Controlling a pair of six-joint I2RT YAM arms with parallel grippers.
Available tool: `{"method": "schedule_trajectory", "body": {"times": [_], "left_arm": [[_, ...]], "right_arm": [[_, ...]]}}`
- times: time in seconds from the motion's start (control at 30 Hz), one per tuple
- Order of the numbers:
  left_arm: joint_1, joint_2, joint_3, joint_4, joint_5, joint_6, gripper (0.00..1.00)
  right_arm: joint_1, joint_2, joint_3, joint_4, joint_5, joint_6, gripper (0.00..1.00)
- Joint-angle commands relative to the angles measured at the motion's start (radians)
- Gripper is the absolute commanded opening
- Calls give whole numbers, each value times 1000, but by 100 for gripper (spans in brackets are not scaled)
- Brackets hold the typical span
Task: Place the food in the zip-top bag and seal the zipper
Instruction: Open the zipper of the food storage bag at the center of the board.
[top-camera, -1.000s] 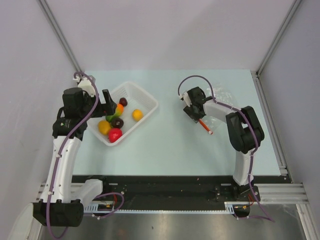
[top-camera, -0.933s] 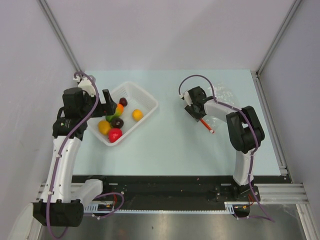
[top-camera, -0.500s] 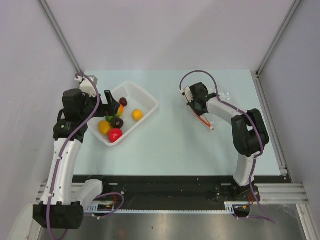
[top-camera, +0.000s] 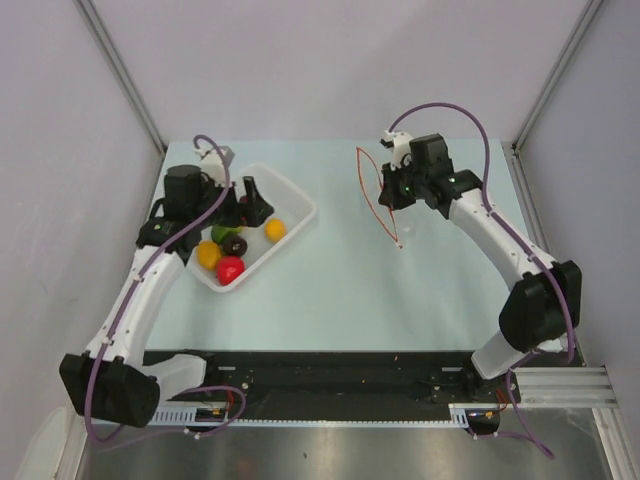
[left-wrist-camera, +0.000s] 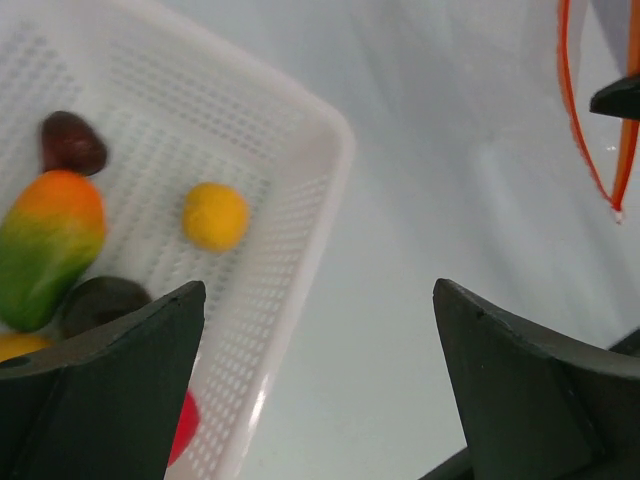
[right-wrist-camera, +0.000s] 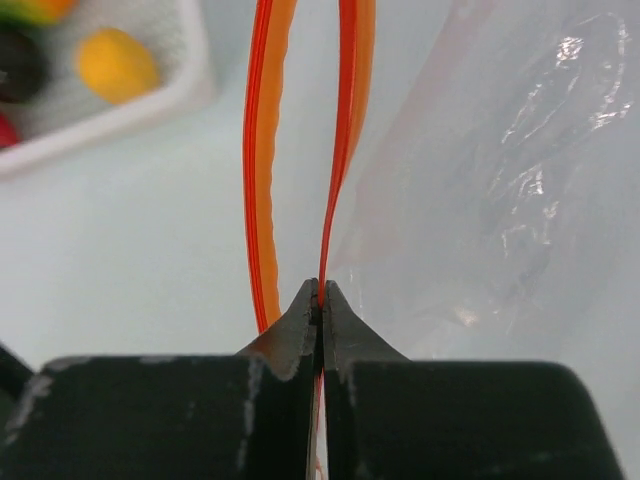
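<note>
1. The left hand (top-camera: 252, 196) hovers over the white perforated plastic basket (top-camera: 296, 194) on the left of the pale blue-green worktop (top-camera: 330, 290). Its jaws are spread wide with nothing between them.
2. The toy food lies in the basket: a small yellow-orange ball (left-wrist-camera: 214, 216), a green-and-orange mango-shaped piece (left-wrist-camera: 48, 245), a dark purple-brown piece (left-wrist-camera: 72, 142) at the far side, a second dark round piece (left-wrist-camera: 100, 298), a red piece (top-camera: 230, 268) and a yellow piece (top-camera: 208, 254) toward the near corner.
3. The right hand (right-wrist-camera: 320, 292) is at the far right-centre of the worktop. Its fingers are pinched tight on one lip of the thin red-orange zipper strip (right-wrist-camera: 346, 120).
4. The two lips of the zipper stand apart in a long narrow loop, so the mouth is open. The strip's small white end (top-camera: 400, 244) points toward the near side.
5. The clear crinkly plastic zip-top bag (right-wrist-camera: 520, 200) spreads to the right of the pinched lip in the right wrist view. Its film is hard to make out from above.
6. The bag is well apart from the basket, with bare worktop between them.
</note>
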Motion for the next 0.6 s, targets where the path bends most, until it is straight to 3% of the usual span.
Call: {"method": "schedule_trajectory", "body": {"times": [0.0, 0.1, 0.2, 0.4, 0.57], "left_arm": [[-160, 72, -6, 183, 22, -105, 100], [-295, 158, 69, 243, 26, -171, 99], [-355, 256, 164, 237, 51, -229, 98], [-429, 376, 259, 274, 80, -295, 96], [-465, 434, 272, 264, -14, -290, 89]], "right_arm": [[1, -131, -66, 62, -188, 167, 0], [9, -135, -27, 27, -225, 204, 0], [17, -129, -34, 55, -239, 235, 0], [90, -110, -43, 79, -187, 259, 0], [120, -89, -19, 81, -176, 287, 0]]}}
